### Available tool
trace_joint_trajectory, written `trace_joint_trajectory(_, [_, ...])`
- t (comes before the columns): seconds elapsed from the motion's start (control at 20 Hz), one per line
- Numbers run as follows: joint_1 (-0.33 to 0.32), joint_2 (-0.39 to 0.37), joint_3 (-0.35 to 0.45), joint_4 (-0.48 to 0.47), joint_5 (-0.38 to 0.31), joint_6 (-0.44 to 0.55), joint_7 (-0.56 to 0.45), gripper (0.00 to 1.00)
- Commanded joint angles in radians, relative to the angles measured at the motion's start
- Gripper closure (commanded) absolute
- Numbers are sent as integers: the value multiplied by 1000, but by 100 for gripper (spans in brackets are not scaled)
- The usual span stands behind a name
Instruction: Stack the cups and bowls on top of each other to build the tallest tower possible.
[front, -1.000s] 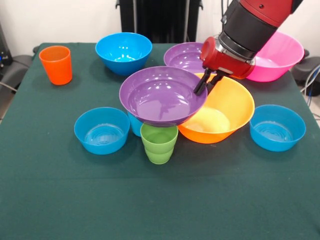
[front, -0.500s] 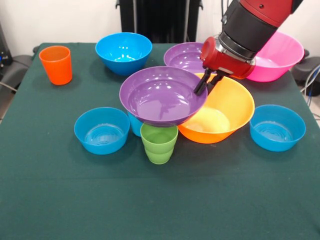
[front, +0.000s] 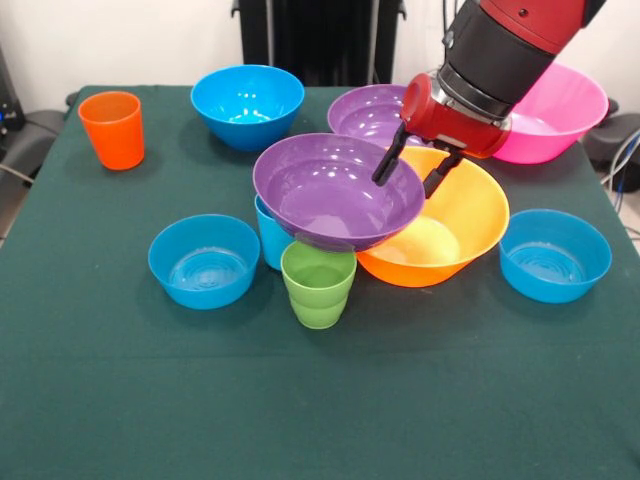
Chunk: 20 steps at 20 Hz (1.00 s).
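1. Change vs. earlier frames: the gripper (front: 411, 166) was pinched on the near purple bowl's (front: 335, 190) right rim; now its fingers (front: 389, 160) are spread apart, one inside the bowl, one outside over the orange-yellow bowl (front: 455, 225). It holds nothing.
2. The near purple bowl has shifted slightly right and up in the picture since then; more of the light blue cup (front: 270, 235) shows under its left side.
3. That bowl now sits perched above the bench (front: 320, 400), tilted, mouth up and leaning toward the camera. Its underside is over the light blue cup and the green cup (front: 318, 285), its right edge over the orange-yellow bowl's rim. Which of them carries it is hard to tell.
4. Everything else is unchanged: orange cup (front: 111, 128) far left, large blue bowl (front: 247, 103) at the back, second purple bowl (front: 370, 112) behind the first, pink bowl (front: 560, 115) back right and partly behind the arm, two smaller blue bowls front left (front: 203, 260) and right (front: 555, 255).
5. Surface: dark green cloth over the bench. Room: pale wall behind, a dark pedestal (front: 320, 40) at top centre, cables at the right edge.
6. Orientation: all the cups stand upright, mouths up, long axis vertical. The bowls on the bench sit level, openings up. The green cup is in front of, and just beside, the light blue one.
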Motion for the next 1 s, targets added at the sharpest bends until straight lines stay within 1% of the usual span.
trace_joint_trajectory(0.05, [0,28,93,-42,18,79,145,0])
trace_joint_trajectory(1.0, [-1,29,93,-48,22,86,147,0])
